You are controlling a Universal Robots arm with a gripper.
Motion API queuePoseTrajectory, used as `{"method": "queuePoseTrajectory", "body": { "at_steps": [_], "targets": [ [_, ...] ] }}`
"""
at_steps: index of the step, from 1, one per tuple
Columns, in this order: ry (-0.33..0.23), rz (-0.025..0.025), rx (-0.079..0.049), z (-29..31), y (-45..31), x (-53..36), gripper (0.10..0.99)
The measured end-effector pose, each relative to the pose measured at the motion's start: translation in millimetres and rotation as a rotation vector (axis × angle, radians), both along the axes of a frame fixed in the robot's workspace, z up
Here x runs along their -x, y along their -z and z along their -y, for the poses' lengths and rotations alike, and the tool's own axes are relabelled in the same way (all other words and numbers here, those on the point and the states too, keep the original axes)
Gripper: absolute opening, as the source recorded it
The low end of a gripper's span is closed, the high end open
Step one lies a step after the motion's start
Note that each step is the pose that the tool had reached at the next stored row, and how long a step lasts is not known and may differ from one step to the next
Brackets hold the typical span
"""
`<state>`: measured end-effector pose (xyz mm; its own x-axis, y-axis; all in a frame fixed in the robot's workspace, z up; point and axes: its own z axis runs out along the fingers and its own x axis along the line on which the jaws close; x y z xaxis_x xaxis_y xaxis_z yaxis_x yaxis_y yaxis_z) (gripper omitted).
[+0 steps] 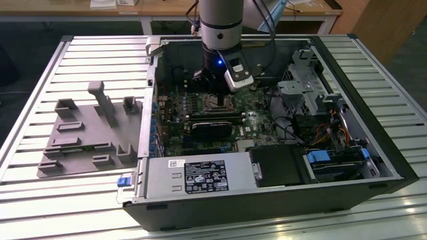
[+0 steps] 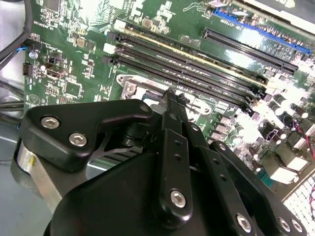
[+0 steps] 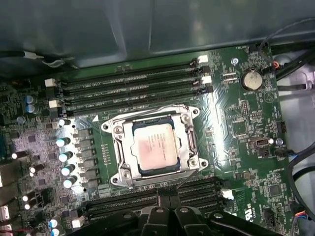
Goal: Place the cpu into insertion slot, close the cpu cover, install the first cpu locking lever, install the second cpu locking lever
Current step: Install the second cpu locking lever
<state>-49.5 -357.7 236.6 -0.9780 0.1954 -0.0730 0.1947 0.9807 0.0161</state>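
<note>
Gripper (image 3: 167, 204): matte black linkage with bright screw heads, hung from a smooth silver cylindrical arm (image 1: 220, 22) inside an open black computer case (image 1: 373, 165). In both wrist views the fingers (image 2: 172, 101) taper together to one narrow tip with no gap between them and nothing held. In the first wrist view the tip sits just beside the socket's edge, over the memory slots (image 3: 147, 199) nearest the gripper.

Cpu (image 3: 153, 146): flat square chip, dull silver-grey top with a faint pinkish sheen, seated in the insertion slot (image 3: 129, 150) just ahead of the fingertips.

Cpu cover (image 3: 186, 142): thin bright metal frame with a large square window, lying flat around the chip, screws at its corners. Thin wire levers run along the frame; whether they are latched cannot be told.

Motherboard (image 3: 241, 123): glossy green, studded with round capacitors (image 3: 66, 157) beside the socket and a coin cell (image 3: 251, 78) farther off. Long narrow black memory slots also lie beyond the socket.

Exterior view: grey moulded fixture tray (image 1: 87, 135) on a ribbed metal table (image 1: 40, 90), well apart from the gripper, on the exterior view's left.
</note>
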Motion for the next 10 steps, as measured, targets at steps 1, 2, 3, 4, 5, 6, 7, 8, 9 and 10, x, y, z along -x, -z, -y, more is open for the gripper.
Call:
{"method": "queuePoseTrajectory", "body": {
  "at_steps": [1,2,3,4,5,6,7,8,9,10],
  "targets": [
    [0.0,-0.0002,0.0,0.8,0.8,0.0,0.102],
    [0.0,-0.0006,0.0,1.7,1.9,0.0,0.102],
    [0.0,-0.0013,-0.001,2.5,2.9,0.1,0.102],
    [0.0,-0.0018,-0.002,3.3,3.9,0.1,0.102],
    [0.0,-0.0023,-0.003,4.0,4.9,0.1,0.102],
    [0.0,-0.0029,-0.004,4.6,5.9,0.2,0.102],
    [0.0,-0.0034,-0.005,5.2,6.7,0.5,0.102],
    [0.0,-0.0038,-0.007,5.7,7.4,0.8,0.102],
    [0.0,-0.004,-0.01,6.0,8.2,1.2,0.102],
    [0.0,-0.0043,-0.014,6.4,8.8,1.5,0.102]
  ]
}}
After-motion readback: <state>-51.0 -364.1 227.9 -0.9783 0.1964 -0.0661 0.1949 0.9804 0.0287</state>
